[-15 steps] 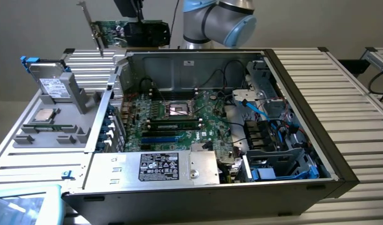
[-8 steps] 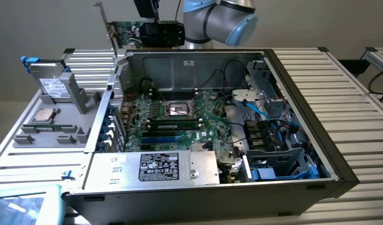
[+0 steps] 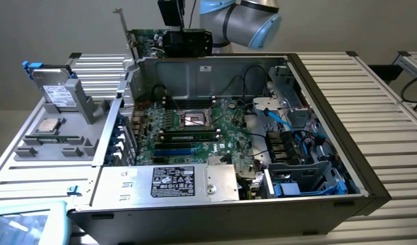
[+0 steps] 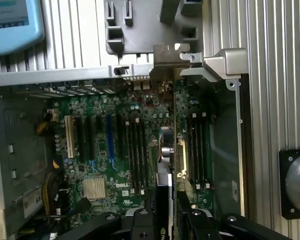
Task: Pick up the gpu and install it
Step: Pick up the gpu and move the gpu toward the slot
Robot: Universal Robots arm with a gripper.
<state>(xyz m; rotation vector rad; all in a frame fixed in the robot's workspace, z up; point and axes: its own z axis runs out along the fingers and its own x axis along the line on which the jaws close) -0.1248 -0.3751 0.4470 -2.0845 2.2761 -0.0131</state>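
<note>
The gpu (image 3: 169, 43) is a small green card with a black cooler and a metal end bracket (image 3: 121, 23). It hangs on edge in the air above the far wall of the open computer case (image 3: 215, 76). My gripper (image 3: 184, 34) is shut on its upper edge. In the wrist view the gpu (image 4: 165, 170) appears edge-on between my two fingers (image 4: 140, 220), with its bracket (image 4: 167, 55) over the case's slot edge. Below lies the large green motherboard (image 4: 100, 150), also visible in the exterior view (image 3: 194, 135).
A grey tray (image 3: 92, 138) at the exterior view's left holds a hard drive (image 3: 58, 94) and a processor (image 3: 48, 125). Inside the case are memory sticks (image 3: 188, 137), a power supply (image 3: 174, 181) and blue cables (image 3: 283, 120). A light blue device (image 3: 24, 224) sits at the near left.
</note>
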